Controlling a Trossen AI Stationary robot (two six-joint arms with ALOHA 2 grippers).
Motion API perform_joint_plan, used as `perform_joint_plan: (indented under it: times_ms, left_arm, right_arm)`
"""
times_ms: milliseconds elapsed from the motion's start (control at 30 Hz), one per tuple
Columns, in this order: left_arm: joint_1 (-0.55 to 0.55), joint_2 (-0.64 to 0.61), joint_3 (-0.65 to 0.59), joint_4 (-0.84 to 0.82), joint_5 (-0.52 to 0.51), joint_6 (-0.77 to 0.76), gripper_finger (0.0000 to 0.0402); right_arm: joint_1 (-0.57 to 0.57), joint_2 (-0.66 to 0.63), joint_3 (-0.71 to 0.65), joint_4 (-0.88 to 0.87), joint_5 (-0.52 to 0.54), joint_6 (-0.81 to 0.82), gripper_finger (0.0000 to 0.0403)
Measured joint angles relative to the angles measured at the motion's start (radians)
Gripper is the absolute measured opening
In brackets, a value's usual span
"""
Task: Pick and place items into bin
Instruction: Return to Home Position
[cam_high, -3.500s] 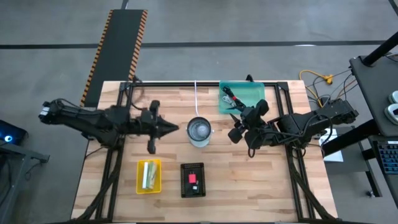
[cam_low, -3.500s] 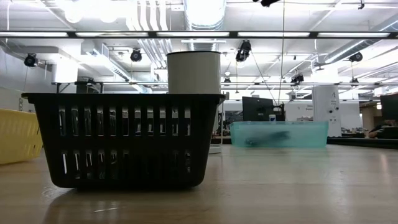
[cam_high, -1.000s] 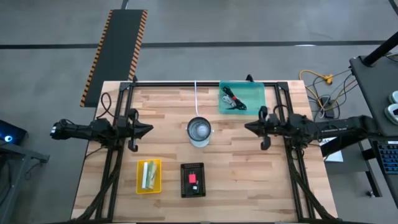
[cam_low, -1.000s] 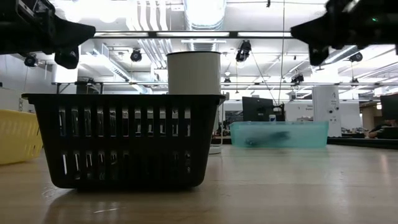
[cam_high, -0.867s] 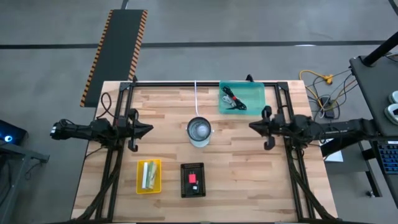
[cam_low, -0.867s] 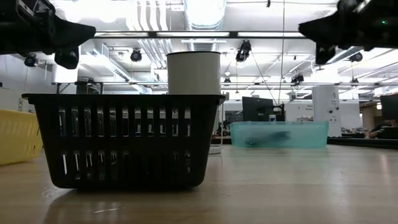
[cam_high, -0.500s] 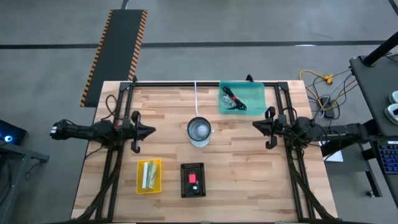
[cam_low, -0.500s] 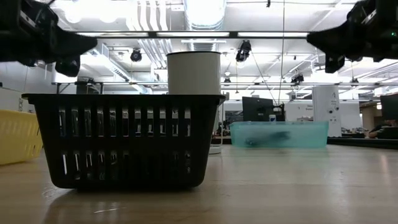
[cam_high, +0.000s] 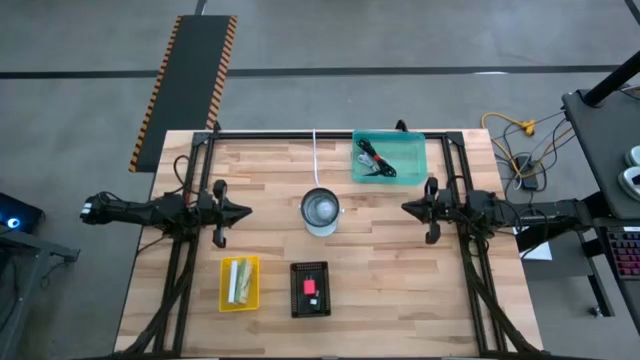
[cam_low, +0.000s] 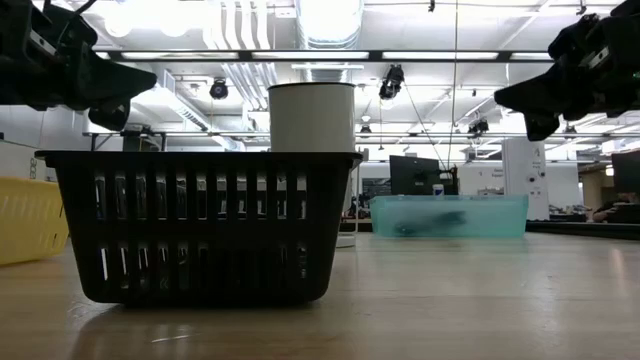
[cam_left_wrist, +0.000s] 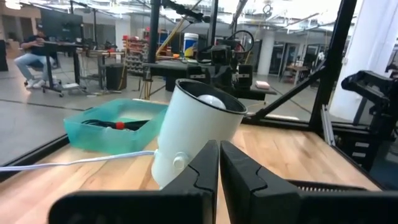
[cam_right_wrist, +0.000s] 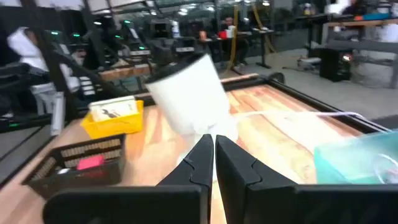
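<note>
My left gripper (cam_high: 246, 212) hangs shut and level over the table's left side, pointing at the white lamp in the middle. From the right side, my right gripper (cam_high: 405, 208) points at the same lamp, also shut with nothing in it. Coiled black and white cables (cam_high: 374, 160) lie in the teal bin (cam_high: 412, 145) at the far edge. White packets (cam_high: 238, 281) lie in the yellow bin (cam_high: 225, 300). A pink item (cam_high: 310, 287) lies in the black basket (cam_high: 296, 305) near the front. In the wrist views the left fingers (cam_left_wrist: 219, 165) and the right fingers (cam_right_wrist: 213, 155) are shut.
A white cable (cam_high: 315, 160) runs from the lamp to the table's far edge. Black frame rails (cam_high: 180, 270) run along the left and right sides under the arms. Bare wood lies between the lamp and each gripper. In the low view the basket (cam_low: 200, 225) stands nearest.
My right gripper has drawn back toward the table's right edge and sunk, and is now shut and level. My left gripper has sunk a good way, still shut. Nothing on the table has moved.
</note>
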Motion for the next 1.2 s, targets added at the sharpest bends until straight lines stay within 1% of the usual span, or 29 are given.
perform_joint_plan:
  times_ms: [67,167,367,433,1200]
  left_arm:
    - [0.0,-0.005,0.0,0.0,-0.004,0.0,0.0]
    - [0.0,-0.006,0.0,-0.001,-0.008,0.0,0.0]
    - [0.0,-0.005,-0.001,-0.001,-0.01,-0.003,0.0]
    - [0.0,-0.004,-0.001,-0.001,-0.011,-0.003,0.0]
    - [0.0,0.009,-0.003,0.01,-0.018,-0.003,0.0]
  right_arm:
    - [0.0,-0.001,0.0,0.006,-0.029,-0.003,0.0008]
    - [0.0,-0.001,0.0,0.007,-0.038,-0.001,0.0008]
    - [0.0,-0.001,0.0,0.006,-0.143,-0.033,0.0008]
    - [0.0,-0.001,0.0,0.006,-0.161,-0.034,0.0008]
    - [0.0,0.001,0.0,0.005,-0.157,-0.034,0.0008]
